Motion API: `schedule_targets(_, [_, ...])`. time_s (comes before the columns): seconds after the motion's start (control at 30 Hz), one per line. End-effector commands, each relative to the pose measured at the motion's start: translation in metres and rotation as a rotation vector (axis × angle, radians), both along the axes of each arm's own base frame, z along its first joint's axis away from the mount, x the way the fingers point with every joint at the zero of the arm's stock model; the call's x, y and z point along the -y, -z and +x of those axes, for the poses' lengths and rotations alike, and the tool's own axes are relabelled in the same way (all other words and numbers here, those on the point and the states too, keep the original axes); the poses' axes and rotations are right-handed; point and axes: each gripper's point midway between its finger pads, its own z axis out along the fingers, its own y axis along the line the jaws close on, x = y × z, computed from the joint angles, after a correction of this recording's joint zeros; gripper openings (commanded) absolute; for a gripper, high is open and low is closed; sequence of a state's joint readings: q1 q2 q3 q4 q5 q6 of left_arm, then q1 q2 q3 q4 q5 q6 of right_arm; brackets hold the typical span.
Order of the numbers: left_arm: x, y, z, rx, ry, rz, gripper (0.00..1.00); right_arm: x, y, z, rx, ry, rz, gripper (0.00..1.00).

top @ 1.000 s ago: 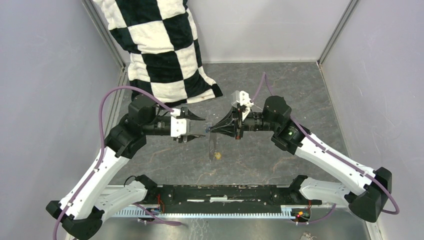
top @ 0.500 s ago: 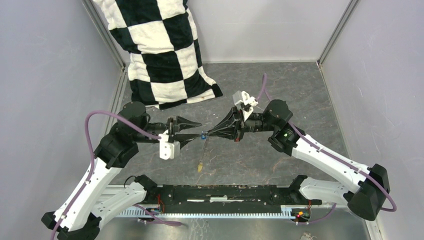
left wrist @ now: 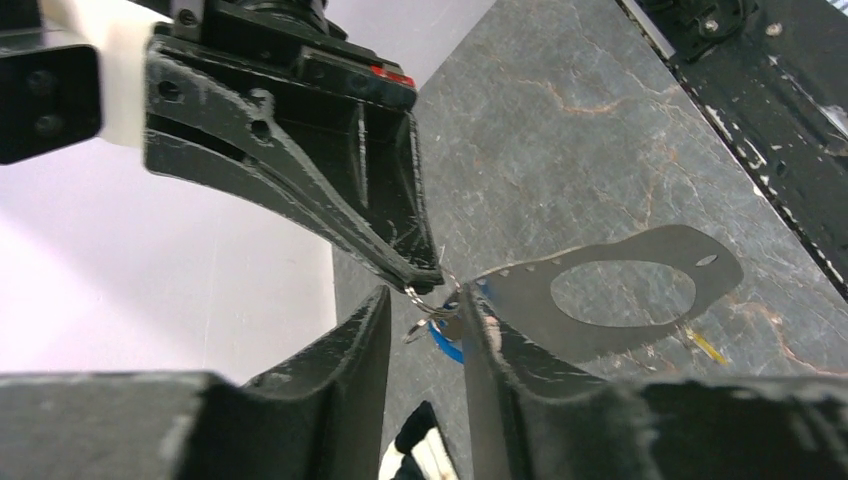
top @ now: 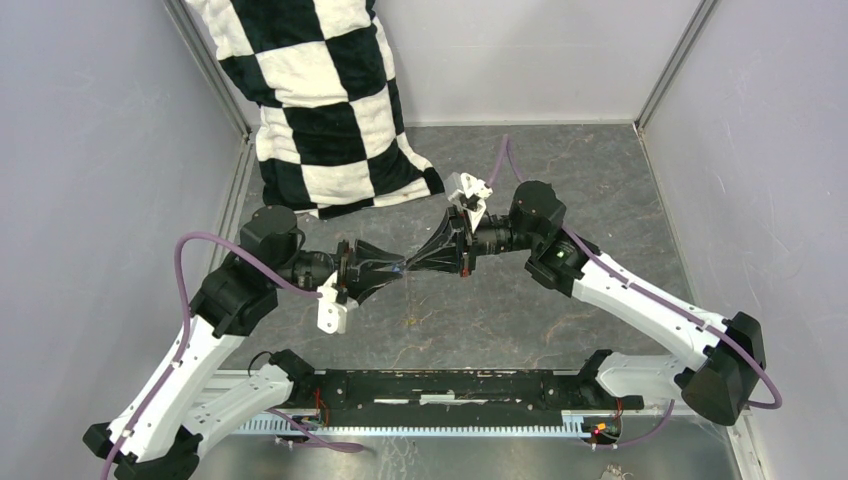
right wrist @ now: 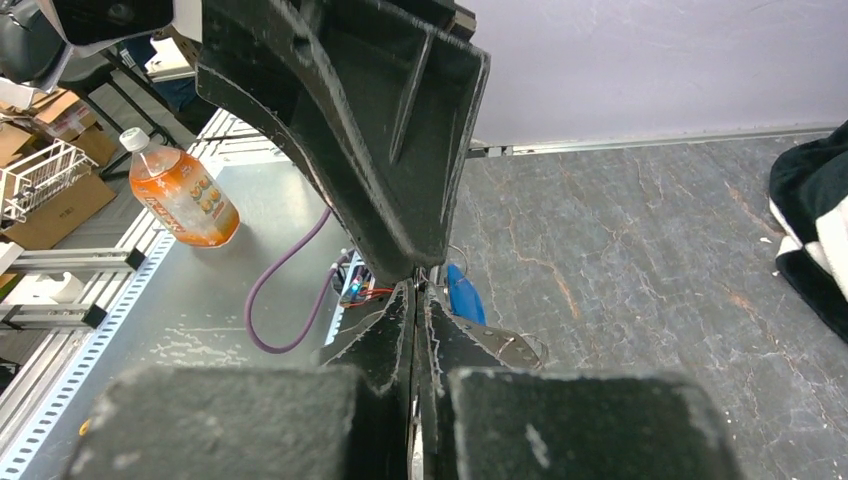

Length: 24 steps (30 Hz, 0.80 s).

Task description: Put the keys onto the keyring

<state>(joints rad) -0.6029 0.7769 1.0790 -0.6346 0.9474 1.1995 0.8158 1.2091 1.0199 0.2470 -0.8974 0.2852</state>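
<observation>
Left wrist view: my left gripper (left wrist: 425, 305), narrowly parted, straddles the blue key (left wrist: 449, 343). My right gripper (right wrist: 418, 291), pinched closed, meets its tips.

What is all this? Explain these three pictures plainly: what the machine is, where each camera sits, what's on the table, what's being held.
It is a robot with two arms, the left arm and the right arm, bolted at the near edge of a grey table. The wide picture looks down from above and behind them; the other two come from a camera on each wrist. A black-and-white checked cloth sits in the back left corner. The right gripper is pinched shut on a thin keyring, from which a blue key and a flat metal tag seem to hang. The left gripper, open, straddles the key.
</observation>
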Motion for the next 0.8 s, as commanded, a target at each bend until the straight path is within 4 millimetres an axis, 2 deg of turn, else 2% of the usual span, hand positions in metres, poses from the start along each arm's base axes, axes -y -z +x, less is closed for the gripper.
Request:
schedule_targets(0.0, [0.000,0.009,-0.009,0.034,0.058,0.036,0.33,0.001,-0.029,0.000,0.071,-0.011,0.050,0.00])
schedule_targets(0.1, [-0.001,0.010,-0.009,0.049,0.056,0.040,0.24,0.001,-0.032,0.002,0.077,0.005,0.053,0.00])
schedule_targets(0.23, [-0.003,0.014,-0.009,0.066,0.052,0.045,0.19,0.004,-0.037,0.006,0.088,0.030,0.067,0.00])
schedule_targets(0.63, [-0.005,0.019,-0.010,0.090,0.055,0.050,0.18,0.013,-0.050,0.010,0.087,0.075,0.119,0.00])
schedule_targets(0.77, [-0.005,0.018,-0.010,0.110,0.057,0.050,0.15,0.013,-0.048,0.008,0.070,0.062,0.124,0.00])
